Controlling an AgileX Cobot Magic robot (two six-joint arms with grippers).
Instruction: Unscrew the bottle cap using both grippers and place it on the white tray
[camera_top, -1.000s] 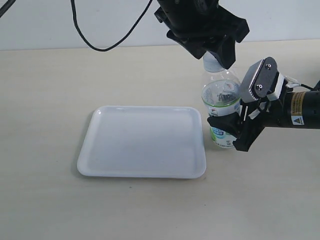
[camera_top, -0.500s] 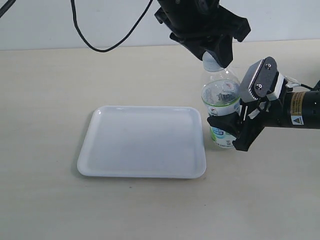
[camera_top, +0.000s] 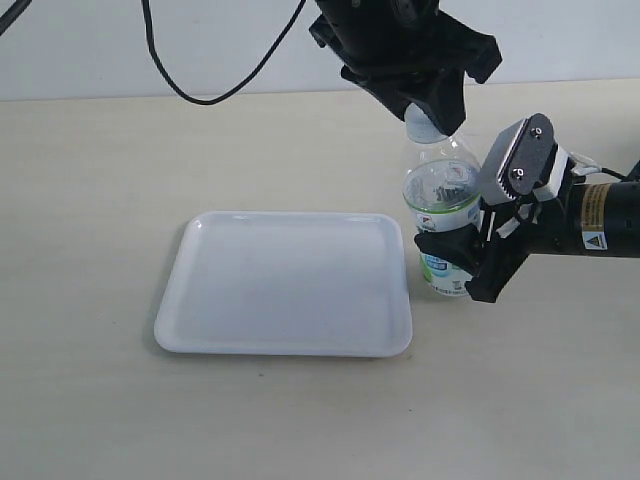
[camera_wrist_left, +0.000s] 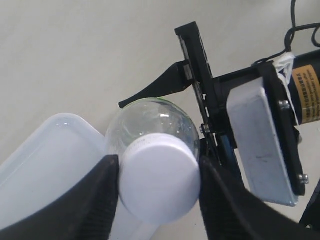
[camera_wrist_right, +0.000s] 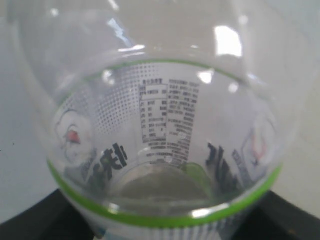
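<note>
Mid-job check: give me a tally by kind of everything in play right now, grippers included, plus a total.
bottle: 1
cap: 1
tray: 1
grippers: 2, the left gripper closed on the cap and the right gripper closed on the bottle
Total: 5

My left gripper pinches the white bottle cap atop the upright clear bottle. My right gripper clamps its labelled body. The white tray lies flat just beside it.
</note>
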